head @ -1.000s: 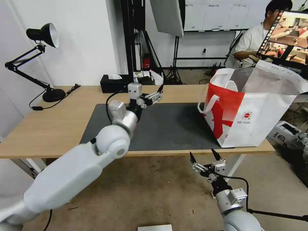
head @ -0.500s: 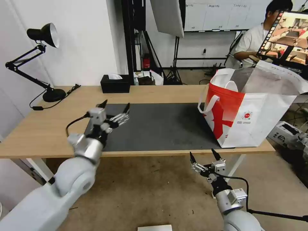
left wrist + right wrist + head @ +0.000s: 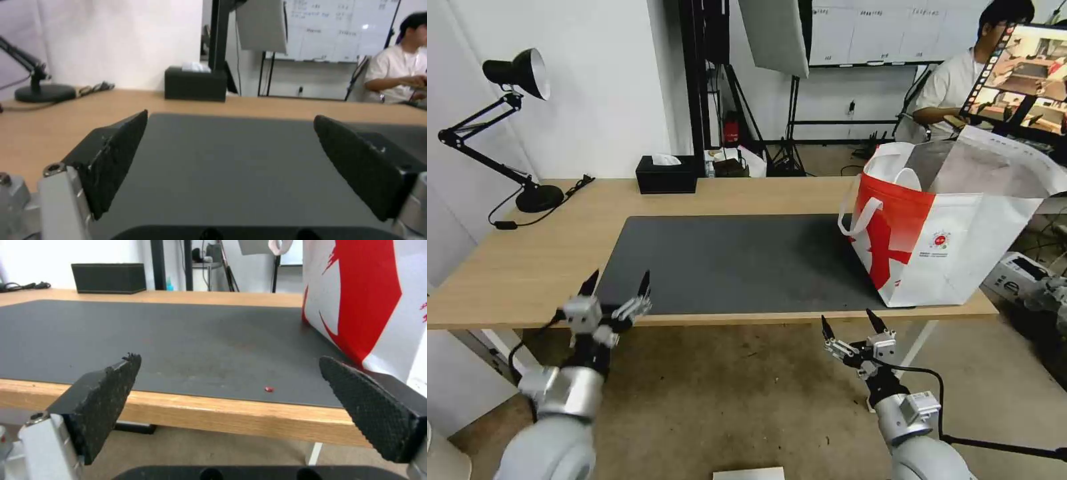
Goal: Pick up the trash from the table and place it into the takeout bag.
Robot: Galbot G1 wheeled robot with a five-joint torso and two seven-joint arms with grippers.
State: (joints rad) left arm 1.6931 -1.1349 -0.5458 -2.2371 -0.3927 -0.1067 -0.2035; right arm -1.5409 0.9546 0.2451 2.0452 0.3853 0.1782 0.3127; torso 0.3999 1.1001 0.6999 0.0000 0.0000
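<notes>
Since a second ago, the left end effector (image 3: 616, 283) is pulling back from over the mat (image 3: 740, 260) to the worktop's (image 3: 527, 267) near edge at 8 o'clock, fingers spread wide and holding nothing. Just in front of the edge at 5 o'clock, the right end effector (image 3: 851, 321) is waiting, also wide open and empty. At 3 o'clock the bag (image 3: 954, 227) is standing upright on the worktop, partly overlapping the mat.

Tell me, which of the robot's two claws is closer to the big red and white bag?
The right gripper. It is just in front of the table's front edge, close to the takeout bag; the left gripper is far off by the mat's other end.
</notes>
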